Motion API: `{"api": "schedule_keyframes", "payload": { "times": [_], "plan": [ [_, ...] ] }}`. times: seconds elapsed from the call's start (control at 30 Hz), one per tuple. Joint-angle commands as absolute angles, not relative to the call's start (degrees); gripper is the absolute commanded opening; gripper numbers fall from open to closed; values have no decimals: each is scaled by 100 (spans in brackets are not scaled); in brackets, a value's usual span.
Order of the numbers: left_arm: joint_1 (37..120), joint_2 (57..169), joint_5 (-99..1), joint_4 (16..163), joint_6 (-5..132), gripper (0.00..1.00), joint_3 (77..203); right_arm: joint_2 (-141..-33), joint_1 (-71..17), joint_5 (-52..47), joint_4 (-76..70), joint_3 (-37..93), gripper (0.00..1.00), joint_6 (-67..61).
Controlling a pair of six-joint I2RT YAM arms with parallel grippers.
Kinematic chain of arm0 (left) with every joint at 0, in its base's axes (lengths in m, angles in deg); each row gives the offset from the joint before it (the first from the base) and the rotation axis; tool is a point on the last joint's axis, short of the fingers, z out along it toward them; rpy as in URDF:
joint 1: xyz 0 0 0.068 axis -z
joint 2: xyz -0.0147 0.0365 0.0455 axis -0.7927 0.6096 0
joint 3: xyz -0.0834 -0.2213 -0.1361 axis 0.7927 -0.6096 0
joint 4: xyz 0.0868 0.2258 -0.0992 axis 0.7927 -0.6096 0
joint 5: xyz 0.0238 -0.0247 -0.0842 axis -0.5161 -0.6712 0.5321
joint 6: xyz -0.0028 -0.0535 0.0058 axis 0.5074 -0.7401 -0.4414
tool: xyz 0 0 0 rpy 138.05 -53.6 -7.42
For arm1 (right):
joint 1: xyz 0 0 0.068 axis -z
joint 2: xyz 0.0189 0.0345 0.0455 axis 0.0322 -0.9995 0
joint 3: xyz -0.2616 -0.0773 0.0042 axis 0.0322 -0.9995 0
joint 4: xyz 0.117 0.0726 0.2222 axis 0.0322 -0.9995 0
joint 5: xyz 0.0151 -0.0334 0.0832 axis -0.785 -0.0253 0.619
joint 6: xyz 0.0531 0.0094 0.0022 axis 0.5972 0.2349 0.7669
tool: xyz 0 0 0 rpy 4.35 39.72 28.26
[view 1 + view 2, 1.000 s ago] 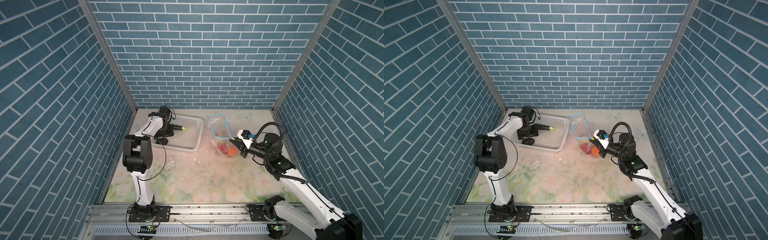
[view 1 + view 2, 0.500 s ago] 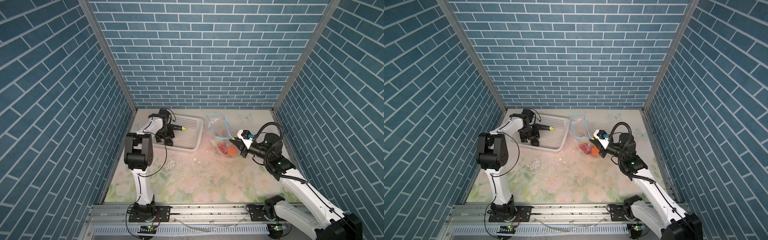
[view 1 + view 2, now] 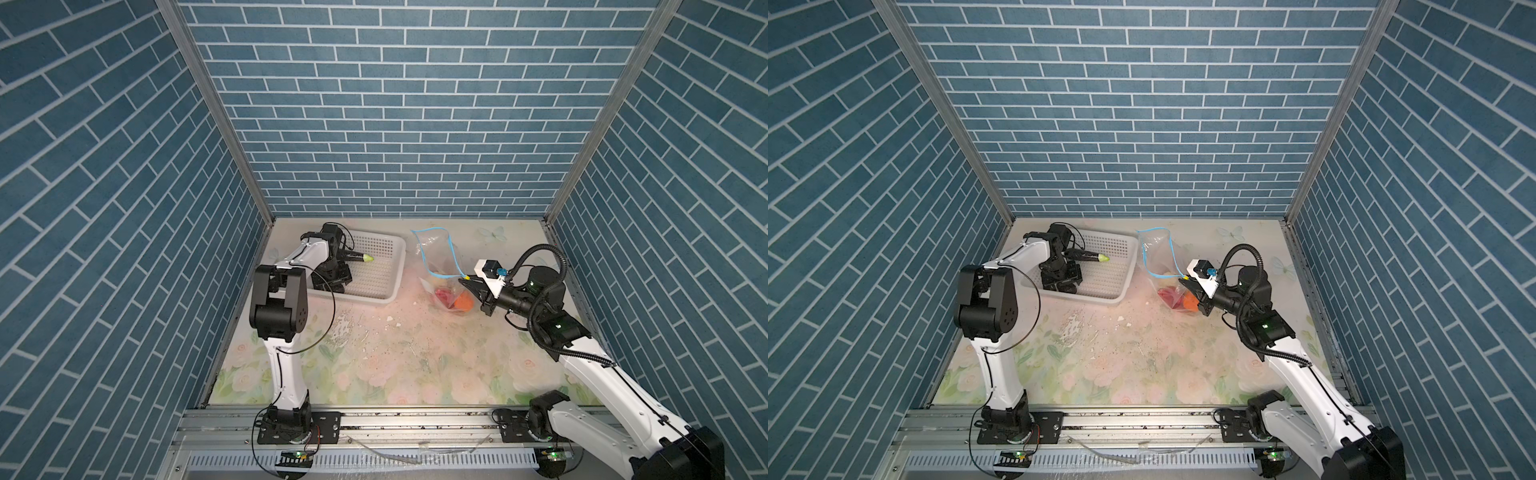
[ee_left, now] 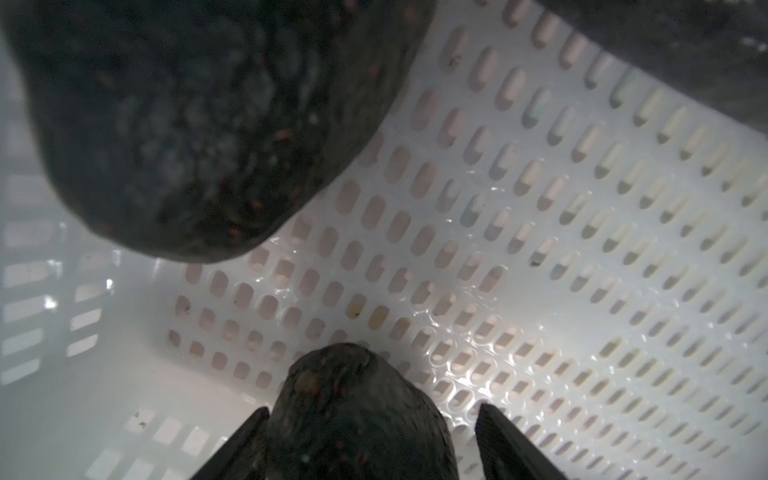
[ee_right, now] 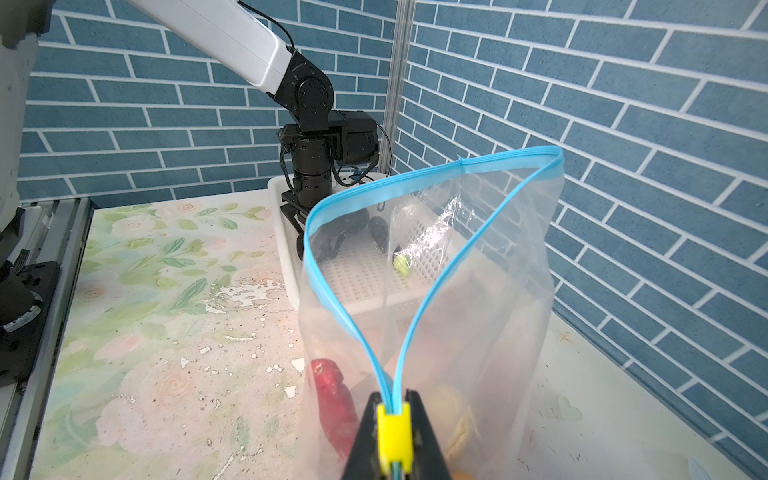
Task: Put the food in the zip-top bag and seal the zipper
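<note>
Left wrist view sets the white perforated basket [image 4: 540, 249] under the left hand [image 4: 372, 411]. That hand is spread, its fingers straddling a small black piece [image 4: 353, 390] whose long axis runs along them; one finger seems to touch it, and a gap shows at the other. A bigger black lump [image 4: 199, 124] lies farther ahead. Well away from that hand on the bench [image 3: 395, 353], the zip-top bag [image 5: 478, 291] stands with its mouth gaping toward it and red food [image 5: 332, 399] inside. The right hand [image 5: 394, 403] pinches the yellow slider [image 5: 392, 436] at the zipper's [image 5: 507, 157] near end, so the left arm is nearer the piece.
</note>
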State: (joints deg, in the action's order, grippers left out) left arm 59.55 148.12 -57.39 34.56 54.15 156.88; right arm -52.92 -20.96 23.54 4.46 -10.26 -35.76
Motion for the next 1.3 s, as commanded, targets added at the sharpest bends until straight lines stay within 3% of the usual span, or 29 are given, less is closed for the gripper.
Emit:
{"api": "schedule_keyframes", "payload": {
  "times": [0.0, 0.83, 1.27],
  "plan": [
    [5973, 14709, -5744, 3356, 5417, 76, 15591, -5267, -2074, 2335, 610, -1037, 0, -3537],
    [6061, 14247, -5094, 3529, 5295, 51, 15668, -5368, -2074, 2394, 631, -919, 0, -3337],
    [6134, 14372, -5142, 3551, 5462, 53, 15596, -5413, -2074, 2401, 528, -864, 0, -3293]
  ]
}}
